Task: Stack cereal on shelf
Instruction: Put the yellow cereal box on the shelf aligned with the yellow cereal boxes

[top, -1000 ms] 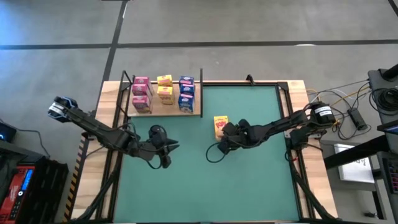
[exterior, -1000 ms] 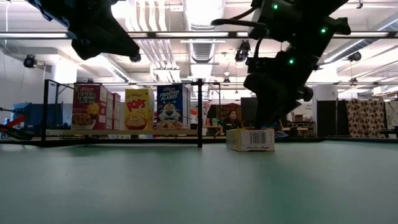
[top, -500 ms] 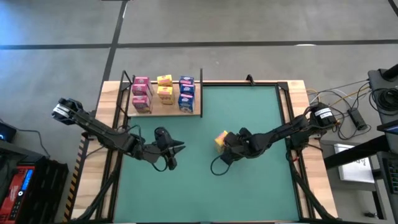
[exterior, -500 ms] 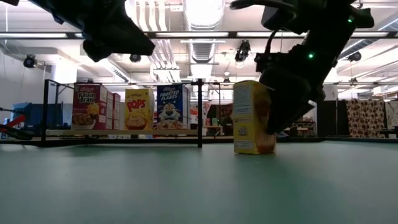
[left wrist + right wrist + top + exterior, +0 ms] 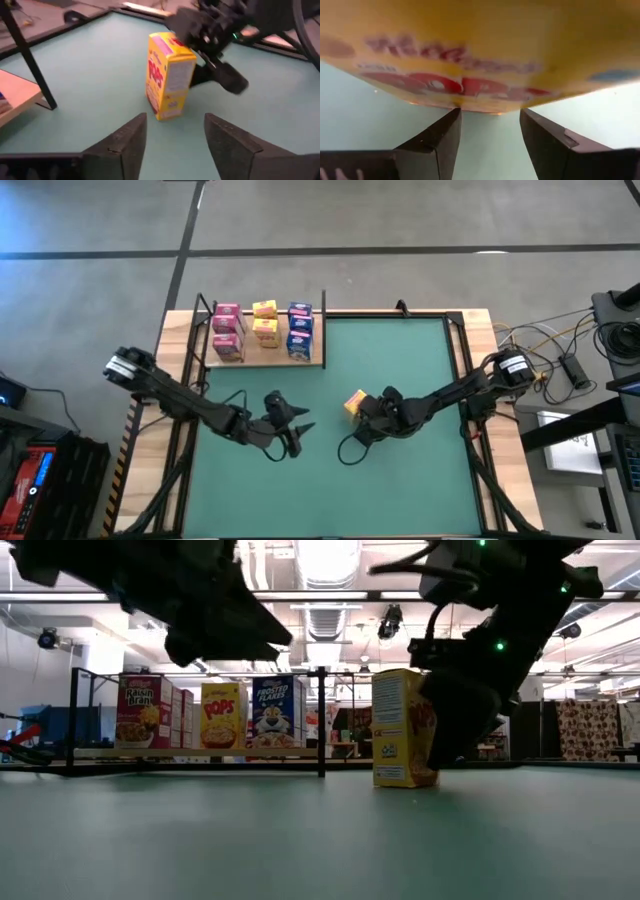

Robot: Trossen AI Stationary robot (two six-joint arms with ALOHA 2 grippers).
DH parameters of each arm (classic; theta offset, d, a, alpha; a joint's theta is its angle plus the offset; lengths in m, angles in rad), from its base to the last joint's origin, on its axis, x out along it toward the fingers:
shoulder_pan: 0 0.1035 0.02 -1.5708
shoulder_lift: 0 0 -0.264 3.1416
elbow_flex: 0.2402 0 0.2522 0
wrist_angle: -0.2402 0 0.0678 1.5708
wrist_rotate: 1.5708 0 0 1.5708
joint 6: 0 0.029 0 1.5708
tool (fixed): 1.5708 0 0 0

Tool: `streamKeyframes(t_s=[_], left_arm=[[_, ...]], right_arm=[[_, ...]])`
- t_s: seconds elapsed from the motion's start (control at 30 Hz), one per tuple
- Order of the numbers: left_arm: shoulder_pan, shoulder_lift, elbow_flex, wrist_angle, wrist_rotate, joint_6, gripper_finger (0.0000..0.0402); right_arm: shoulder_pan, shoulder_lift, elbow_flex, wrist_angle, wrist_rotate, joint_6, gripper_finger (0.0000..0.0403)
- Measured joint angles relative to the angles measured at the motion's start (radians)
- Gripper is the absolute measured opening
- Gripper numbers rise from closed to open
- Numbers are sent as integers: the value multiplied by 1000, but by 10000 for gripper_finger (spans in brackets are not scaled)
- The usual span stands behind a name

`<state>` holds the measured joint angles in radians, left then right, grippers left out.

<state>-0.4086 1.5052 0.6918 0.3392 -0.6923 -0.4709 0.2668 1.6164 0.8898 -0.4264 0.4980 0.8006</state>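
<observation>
A yellow cereal box [image 5: 354, 402] stands upright on its short end on the green mat, also in the low view [image 5: 403, 728] and the left wrist view [image 5: 167, 75]. My right gripper [image 5: 368, 409] is open at the box's right side; its fingertips [image 5: 454, 114] sit just short of the box's wide printed face [image 5: 470, 60]. My left gripper [image 5: 294, 426] is open and hovers above the mat left of the box, pointing at it [image 5: 175, 135]. The shelf [image 5: 318, 345] near the far left corner carries several pink, yellow and blue boxes [image 5: 224, 715]. My right gripper comes slanting steeply down from the table's right side, open fingers facing the yellow box's wide printed face [image 5: 485, 100] near its lower edge. I cannot tell whether the fingertips touch it. The box stands on the mat on its own bottom end [image 5: 405, 780].
Black upright posts [image 5: 321, 720] stand at the shelf's edges, between the shelf and the yellow box. A loose black cable [image 5: 350, 448] hangs below the right arm. Green mat [image 5: 400, 490] lies open toward the near edge.
The yellow box lay flat a second ago; it has been tipped up onto its short end beside my right gripper, which moved slightly toward the near edge. My left gripper has travelled toward the right and the near edge, nearing the box.
</observation>
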Motion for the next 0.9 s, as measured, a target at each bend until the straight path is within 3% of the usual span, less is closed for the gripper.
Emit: streamKeyframes(t_s=[0.23, 0.43, 0.63, 0.9], left_arm=[[4, 123, 0, 169, -159, 31, 196], [7, 246, 0, 383, -188, 93, 197], [7, 340, 0, 583, -190, 205, 197], [15, 446, 48, 629, -190, 229, 197]], right_arm=[[13, -12, 0, -16, -8, -30, 192], [19, -44, 0, -28, -9, -83, 192], [19, -91, 1, -172, -6, -129, 192], [19, -144, -23, -213, 100, -486, 192]])
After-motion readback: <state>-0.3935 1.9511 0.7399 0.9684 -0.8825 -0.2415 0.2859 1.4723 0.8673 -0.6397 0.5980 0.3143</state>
